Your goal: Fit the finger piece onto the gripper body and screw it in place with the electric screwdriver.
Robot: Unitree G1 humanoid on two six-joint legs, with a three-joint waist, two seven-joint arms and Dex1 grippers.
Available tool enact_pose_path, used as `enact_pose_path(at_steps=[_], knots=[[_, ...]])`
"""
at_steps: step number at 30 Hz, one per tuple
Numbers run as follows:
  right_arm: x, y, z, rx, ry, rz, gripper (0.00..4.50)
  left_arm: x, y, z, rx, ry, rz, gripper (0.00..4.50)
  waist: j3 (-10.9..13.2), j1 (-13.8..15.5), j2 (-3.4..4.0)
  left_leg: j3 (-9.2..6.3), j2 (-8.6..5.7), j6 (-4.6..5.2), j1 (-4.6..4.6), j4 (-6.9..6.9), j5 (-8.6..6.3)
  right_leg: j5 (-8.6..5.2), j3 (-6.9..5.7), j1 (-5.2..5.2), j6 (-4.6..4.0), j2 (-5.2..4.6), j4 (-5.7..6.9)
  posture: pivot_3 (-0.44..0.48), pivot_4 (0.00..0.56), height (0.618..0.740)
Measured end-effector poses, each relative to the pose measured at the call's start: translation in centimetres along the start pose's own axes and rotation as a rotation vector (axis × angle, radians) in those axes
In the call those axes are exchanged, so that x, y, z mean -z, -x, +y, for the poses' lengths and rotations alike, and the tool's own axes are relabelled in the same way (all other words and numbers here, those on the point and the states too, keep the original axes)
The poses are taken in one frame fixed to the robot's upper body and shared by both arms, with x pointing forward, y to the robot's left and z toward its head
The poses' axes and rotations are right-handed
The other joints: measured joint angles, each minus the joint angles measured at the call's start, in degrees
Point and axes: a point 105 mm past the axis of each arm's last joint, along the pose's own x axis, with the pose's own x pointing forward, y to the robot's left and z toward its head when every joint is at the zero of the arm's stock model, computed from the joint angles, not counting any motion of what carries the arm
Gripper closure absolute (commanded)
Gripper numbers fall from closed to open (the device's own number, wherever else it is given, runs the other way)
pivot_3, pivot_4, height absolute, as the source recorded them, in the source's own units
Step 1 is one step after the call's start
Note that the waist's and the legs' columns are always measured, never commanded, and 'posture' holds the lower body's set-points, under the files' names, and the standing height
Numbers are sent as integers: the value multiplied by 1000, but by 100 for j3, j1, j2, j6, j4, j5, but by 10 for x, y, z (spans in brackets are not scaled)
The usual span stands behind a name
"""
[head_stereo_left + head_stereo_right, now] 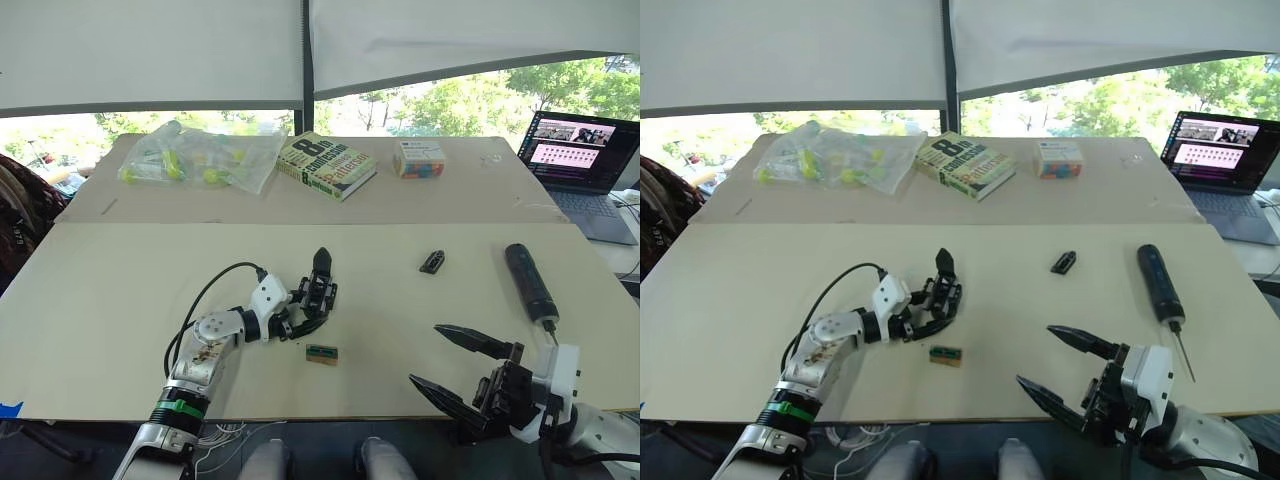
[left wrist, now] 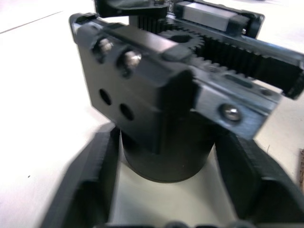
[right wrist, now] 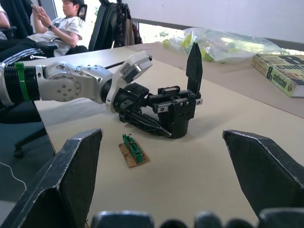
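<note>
The gripper body (image 1: 322,285), a chunky black mechanism with one finger standing upright, rests on the table left of centre. My left gripper (image 1: 318,308) is opening around its round base, letting go; its fingers (image 2: 90,180) stand on both sides. The finger piece (image 1: 432,262) lies loose on the table further right. The electric screwdriver (image 1: 528,282) lies at the right, bit pointing toward the front edge. My right gripper (image 1: 425,354) hangs open near the front edge, holding nothing, just left of the screwdriver's bit.
A small green-topped block (image 1: 321,353) lies in front of the gripper body. At the back sit a plastic bag (image 1: 200,157), a book (image 1: 325,165) and a coloured box (image 1: 418,157). A laptop (image 1: 585,150) stands far right. A seated person (image 3: 57,28) is beyond the table.
</note>
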Motion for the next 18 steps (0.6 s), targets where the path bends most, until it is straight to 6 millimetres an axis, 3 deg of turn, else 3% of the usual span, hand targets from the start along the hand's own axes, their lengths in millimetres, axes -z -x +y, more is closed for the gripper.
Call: enact_pose_path(at_steps=[4,8,11,18], knots=[[2,10,-1,64,-21,20,0,5,22,8,-20,37,-1,31,-2,-30,2,0,9,0,0,0,0,-1,0,-1,-1,3,0,0,150,740],[11,30,-3,201,-28,39,0,16,74,21,-31,80,35,31,-2,-83,4,0,25,-2,1,-2,-1,-8,-1,-8,-5,12,1,0,150,740],[28,51,-5,317,-26,110,0,11,110,26,-9,94,33,31,-3,-54,9,1,20,-2,0,-3,-1,-24,-4,-8,12,-5,-2,0,150,740],[51,61,-23,490,13,318,0,-12,137,33,36,71,16,31,-5,1,11,3,24,-3,-9,-3,-2,-37,-1,-15,-53,-21,-3,0,150,740]])
